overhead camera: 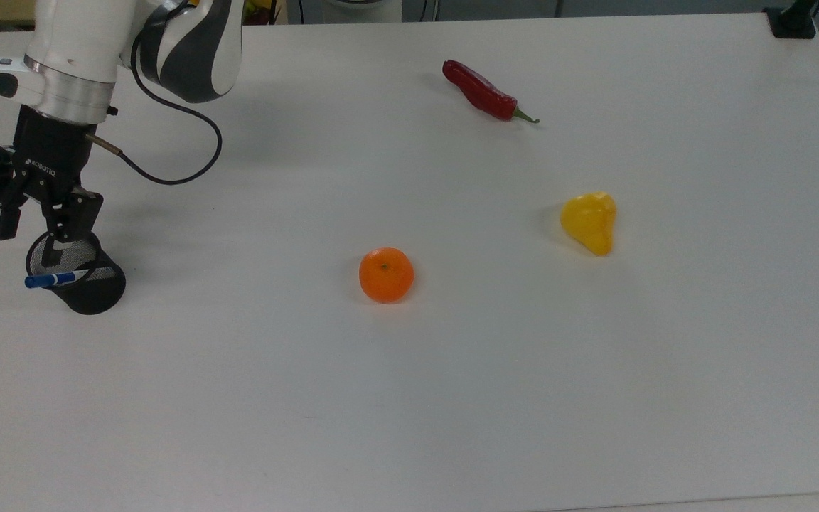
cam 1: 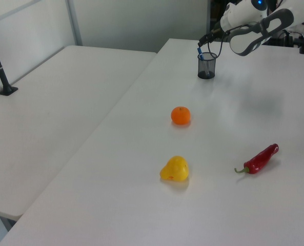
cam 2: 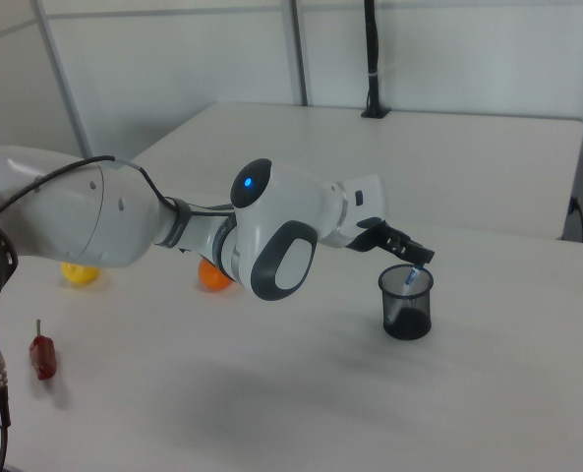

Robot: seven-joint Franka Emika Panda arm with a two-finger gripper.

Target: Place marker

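The marker [overhead camera: 50, 279] leans inside the black mesh cup [overhead camera: 93, 295] at the top view's left, with its blue cap poking over the rim. My gripper [overhead camera: 36, 229] hovers just above the cup, open, with nothing between its fingers. In the left view the cup [cam 1: 206, 68] stands at the far end of the table, with the marker's blue cap [cam 1: 200, 52] rising from it under my gripper [cam 1: 203, 41]. In the right view the marker [cam 2: 410, 280] rests in the cup [cam 2: 406, 305], below my gripper [cam 2: 416, 257].
An orange [overhead camera: 386, 274] lies mid-table, with a yellow pepper [overhead camera: 589, 221] to the top view's right and a red chili [overhead camera: 484, 92] further back. A black clamp [overhead camera: 793, 21] grips the far right corner. A second white table [cam 1: 49, 102] adjoins on the left view's left.
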